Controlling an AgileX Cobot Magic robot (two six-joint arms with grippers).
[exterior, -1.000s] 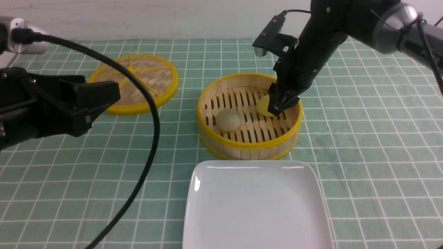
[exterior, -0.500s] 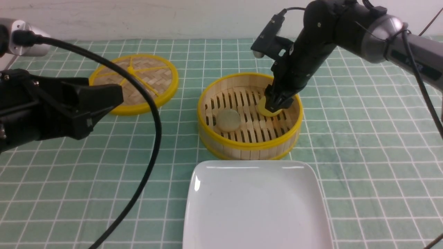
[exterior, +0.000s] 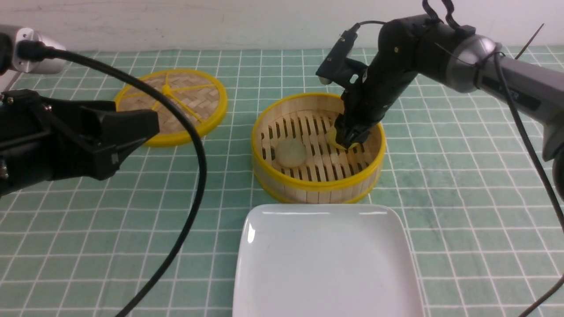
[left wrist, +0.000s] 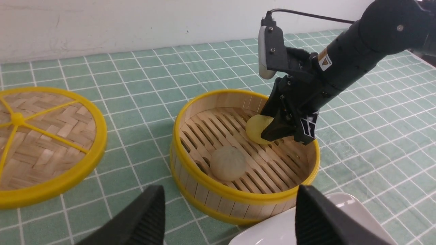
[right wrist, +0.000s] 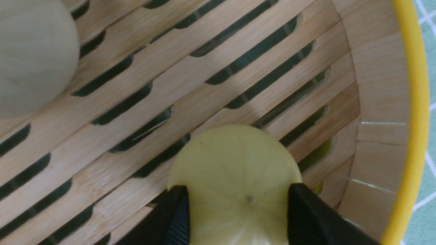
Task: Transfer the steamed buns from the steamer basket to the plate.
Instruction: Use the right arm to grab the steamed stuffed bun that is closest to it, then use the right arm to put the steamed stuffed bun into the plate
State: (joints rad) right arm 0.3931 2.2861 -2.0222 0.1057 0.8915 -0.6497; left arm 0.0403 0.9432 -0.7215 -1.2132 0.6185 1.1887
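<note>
Currently the right end effector (exterior: 348, 141) grips the bright yellow pleated bun (right wrist: 235, 177) inside the round bamboo steamer basket (exterior: 317, 187); left end effector (left wrist: 229, 200) gapes open.

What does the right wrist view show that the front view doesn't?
Only the right wrist view: pleats on the yellow bun, with fingers of the right claw against both its sides. Only the front view: the plate, woven lid and left claw. Both: the steamer basket and beige bun, plus that yellow bun.

Green checked tablecloth (exterior: 462, 211), bearing steamer basket (exterior: 317, 187), woven lid (exterior: 176, 101) well left, white plate (exterior: 326, 264) nearest.
</note>
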